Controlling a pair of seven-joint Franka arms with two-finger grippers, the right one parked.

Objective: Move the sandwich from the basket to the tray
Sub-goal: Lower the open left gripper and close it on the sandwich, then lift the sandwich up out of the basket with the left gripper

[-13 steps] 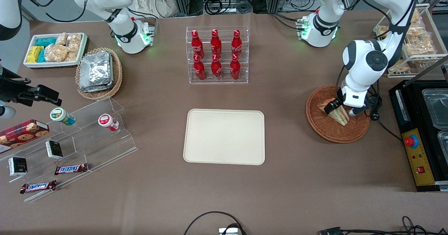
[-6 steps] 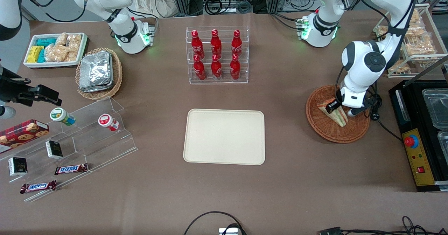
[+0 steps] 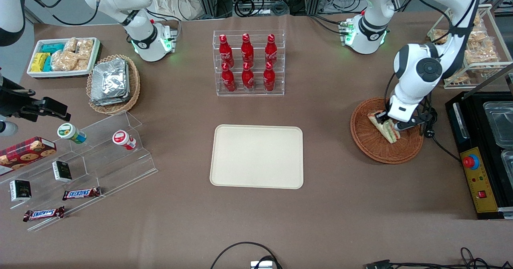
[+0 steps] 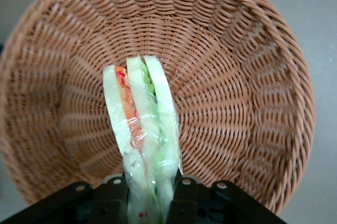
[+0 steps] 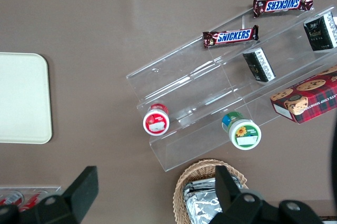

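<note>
We see the basket (image 3: 372, 144) in reddish-brown weave, the sandwich (image 4: 143, 124) pale with green, red and orange layers under clear wrap, and the black gripper (image 4: 149, 203) on it. At frame centre the tray (image 3: 257, 156) is plain cream-beige.

Sandwich (image 4: 142, 129): wrapped triangular wedge, pale bread with green, red and orange layers on the cut edge. It stands on edge in the basket (image 3: 370, 142), pinched between the gripper (image 4: 150, 195) jaws at one end; contact with the weave can't be told. Basket: round, shallow, reddish-brown wicker, on the desk toward the working arm's end. Tray (image 3: 257, 156): flat cream rectangle, rounded corners, low rim, mid-desk, well apart from the basket.
</note>
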